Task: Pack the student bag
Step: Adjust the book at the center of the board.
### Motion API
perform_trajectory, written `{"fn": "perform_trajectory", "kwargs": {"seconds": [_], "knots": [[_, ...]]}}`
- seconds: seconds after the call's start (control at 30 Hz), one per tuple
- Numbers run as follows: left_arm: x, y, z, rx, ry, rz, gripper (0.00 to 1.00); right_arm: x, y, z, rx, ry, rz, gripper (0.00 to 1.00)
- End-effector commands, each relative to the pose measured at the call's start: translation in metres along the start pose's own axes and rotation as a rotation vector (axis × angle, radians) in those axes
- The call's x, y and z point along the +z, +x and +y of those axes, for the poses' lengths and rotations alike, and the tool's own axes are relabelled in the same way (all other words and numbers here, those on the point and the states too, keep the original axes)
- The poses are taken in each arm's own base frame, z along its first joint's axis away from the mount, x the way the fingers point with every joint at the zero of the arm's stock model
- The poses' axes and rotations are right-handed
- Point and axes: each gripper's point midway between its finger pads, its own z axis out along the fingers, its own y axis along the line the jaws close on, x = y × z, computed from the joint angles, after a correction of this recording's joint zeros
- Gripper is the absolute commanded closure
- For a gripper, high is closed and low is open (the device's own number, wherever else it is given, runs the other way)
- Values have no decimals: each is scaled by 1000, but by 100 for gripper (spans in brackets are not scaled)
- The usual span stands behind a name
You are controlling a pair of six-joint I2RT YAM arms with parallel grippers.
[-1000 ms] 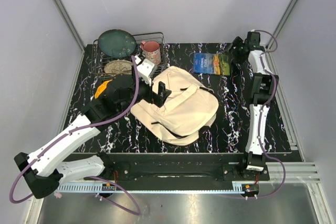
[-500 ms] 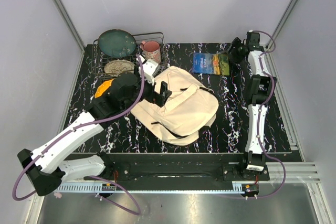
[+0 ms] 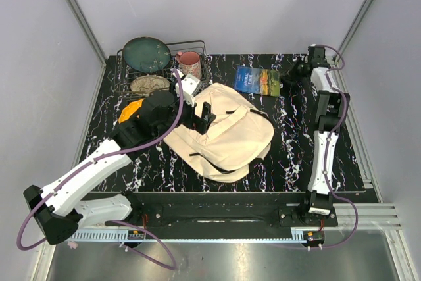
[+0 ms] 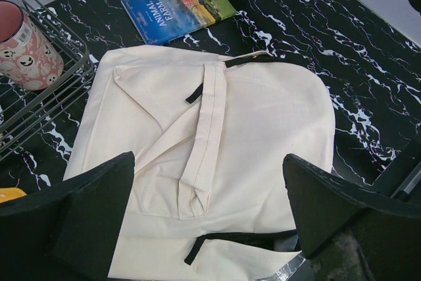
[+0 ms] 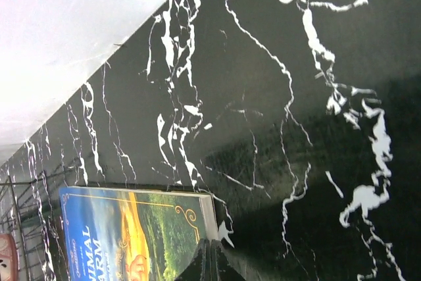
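Note:
The student bag [image 3: 227, 137], cream canvas with black strap ends, lies flat in the middle of the black marble table. My left gripper [image 3: 204, 115] hovers open over the bag's left part; in the left wrist view its fingers [image 4: 85, 215] stand wide on either side of the bag [image 4: 263, 129] without touching it. A colourful book [image 3: 257, 80] lies behind the bag. My right gripper [image 3: 287, 74] is shut, its tips [image 5: 212, 247] pressed together at the book's right edge [image 5: 131, 235], with nothing seen between them.
A wire rack [image 3: 125, 83] at the back left holds a dark green plate [image 3: 146, 54], a patterned plate [image 3: 148, 84] and a pink mug [image 3: 189, 64]. An orange object [image 3: 128, 111] lies under my left arm. Grey walls enclose the table.
My right gripper has gone from open to shut at the book's right edge, and the book has shifted slightly left. My left arm has edged a little toward the bag, still open.

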Motion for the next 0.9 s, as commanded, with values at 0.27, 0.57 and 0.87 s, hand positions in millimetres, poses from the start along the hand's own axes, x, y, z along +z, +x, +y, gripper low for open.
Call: {"fn": "perform_trajectory", "kwargs": {"seconds": [0.27,0.57,0.87], "knots": [[-1,-20,-6,-16,34,-63,1,-56,36,-9,11,114,-54,100],[0,-15,-5,-17,33,-54,1,-103,53,-15,16,183,-139,100],[-1,-12,-1,-12,16,-51,1,-173,63,-22,9,253,-297,94]]}}
